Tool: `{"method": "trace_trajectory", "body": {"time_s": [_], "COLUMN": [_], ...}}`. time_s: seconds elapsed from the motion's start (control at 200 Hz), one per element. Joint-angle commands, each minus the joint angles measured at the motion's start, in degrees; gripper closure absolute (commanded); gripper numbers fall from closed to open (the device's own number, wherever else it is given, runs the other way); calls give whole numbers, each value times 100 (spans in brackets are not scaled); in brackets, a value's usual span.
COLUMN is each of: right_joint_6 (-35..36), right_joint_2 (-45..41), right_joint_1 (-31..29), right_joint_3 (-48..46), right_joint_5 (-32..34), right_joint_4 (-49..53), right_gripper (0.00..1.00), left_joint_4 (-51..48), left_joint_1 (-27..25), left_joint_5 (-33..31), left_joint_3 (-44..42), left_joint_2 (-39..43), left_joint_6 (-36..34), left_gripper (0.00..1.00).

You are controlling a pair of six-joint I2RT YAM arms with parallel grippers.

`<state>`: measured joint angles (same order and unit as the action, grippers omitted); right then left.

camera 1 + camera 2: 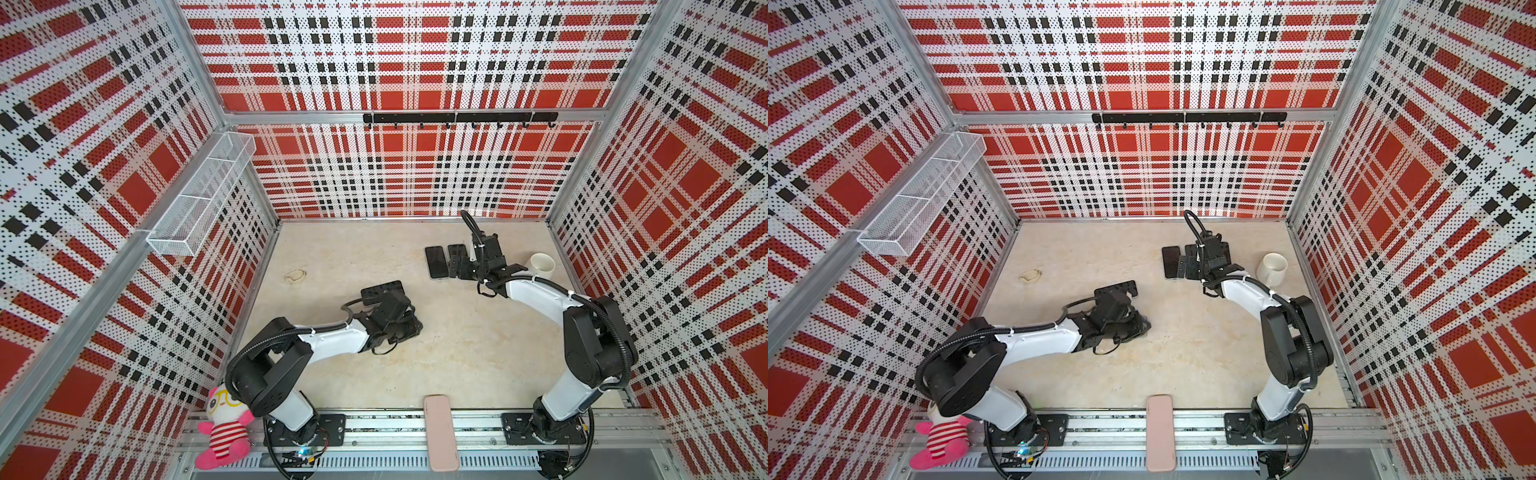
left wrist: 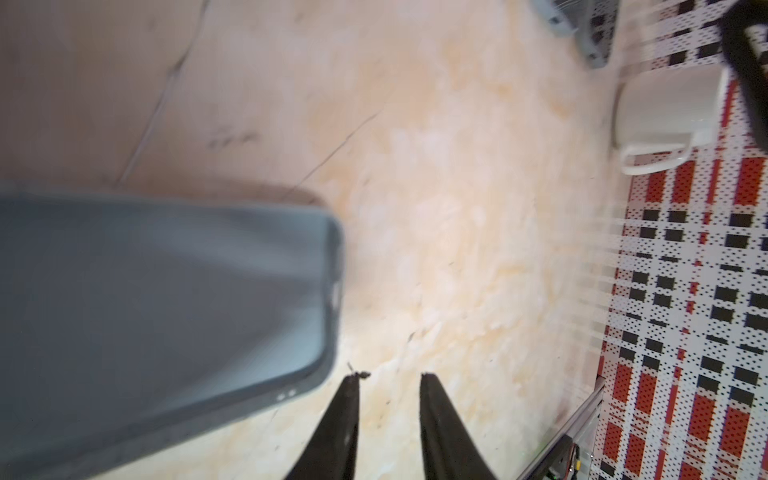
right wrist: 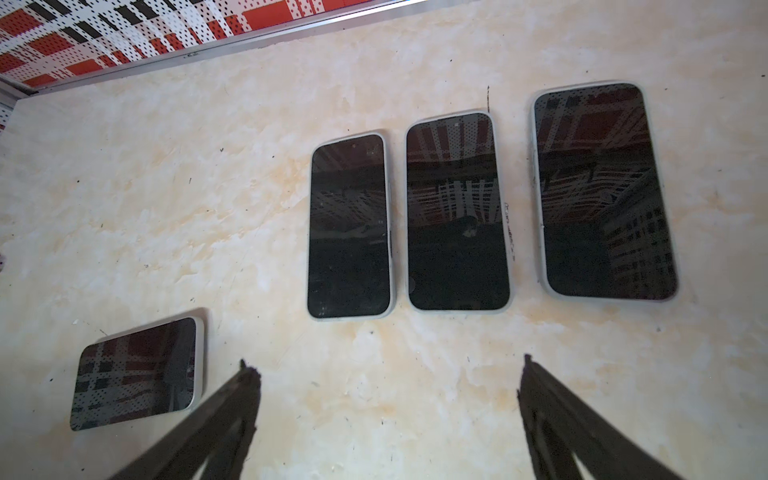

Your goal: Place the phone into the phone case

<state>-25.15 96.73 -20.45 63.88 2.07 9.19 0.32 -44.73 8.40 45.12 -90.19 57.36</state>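
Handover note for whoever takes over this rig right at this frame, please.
Left gripper: slightly open, empty, beside the gray phone case lying open side up on the table.
Right gripper: wide open, empty, over the table near four phones lying screen up.
Done: nothing seated; the case is empty.
Left: grasp a phone, bring it over, press it into the case.

Glossy phones (image 3: 457, 212), matt grey phone case (image 2: 166, 311), marbled matt table (image 3: 166, 187).

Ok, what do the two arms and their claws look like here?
Both arms, left arm and right arm, have white shells, black joints and black ribbed cable hoses tied on. Left claw and right claw have thin black tapered fingers.
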Motion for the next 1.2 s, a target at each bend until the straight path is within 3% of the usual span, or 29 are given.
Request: {"method": "trace_trajectory", "body": {"time_s": [0.0,0.08,0.24,0.346,0.491,0.606,0.937,1.192], "right_joint_6": [19,5,-5,22,160,280,681,634], "right_joint_2": [-246,-213,-68,-113,-265,-439,-903,-941], "right_joint_1": [81,87,93,93,89,87,115,312], "right_joint_3": [-78,-61,43,35,-50,-177,-380,-417], "right_joint_5": [110,87,-123,-171,-180,-222,-672,-786], "right_joint_4": [-23,-44,-59,-84,-141,-239,-210,-6], "right_gripper": [1,1,1,1,0,0,0,0], "left_joint_4": [-454,-718,-1533,-2211,-3137,-3558,-3654,-4157], "left_joint_1": [76,205,734,960,1044,1110,1444,1666], "left_joint_5": [-181,-200,-355,-737,-1377,-1769,-1968,-1410], "left_joint_3": [129,99,518,1147,1974,2429,3273,3996], "left_joint_2": [163,452,819,725,214,-231,-1218,-2017], "left_joint_6": [-538,-834,-2351,-3414,-4552,-5139,-6634,-7428], "left_gripper": [70,67,55,36,0,2,2,2]}}
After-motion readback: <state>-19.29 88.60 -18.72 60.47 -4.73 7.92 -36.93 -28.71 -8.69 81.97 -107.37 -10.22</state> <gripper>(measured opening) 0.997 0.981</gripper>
